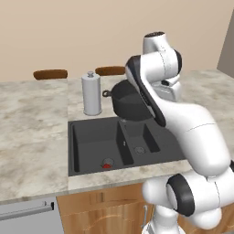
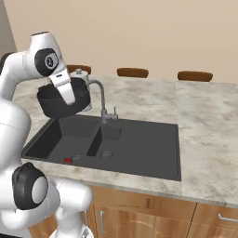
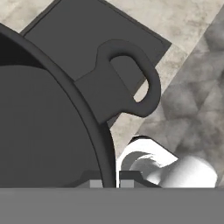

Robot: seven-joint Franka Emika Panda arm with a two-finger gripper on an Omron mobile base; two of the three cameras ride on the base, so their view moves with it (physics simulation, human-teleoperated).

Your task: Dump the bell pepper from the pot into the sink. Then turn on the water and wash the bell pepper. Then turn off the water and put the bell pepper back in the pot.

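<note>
The fingers are pinched together on the rim of the pot, which hangs nearly upright over the back of the sink, so the bell pepper lies well below and forward of them, a red lump by the drain of the larger left bowl (already dumped, I'd judge). The hand view gives the clamp on the rim and one loop handle, while the right base view shows the faucet just beside the pot on the worktop.
</note>
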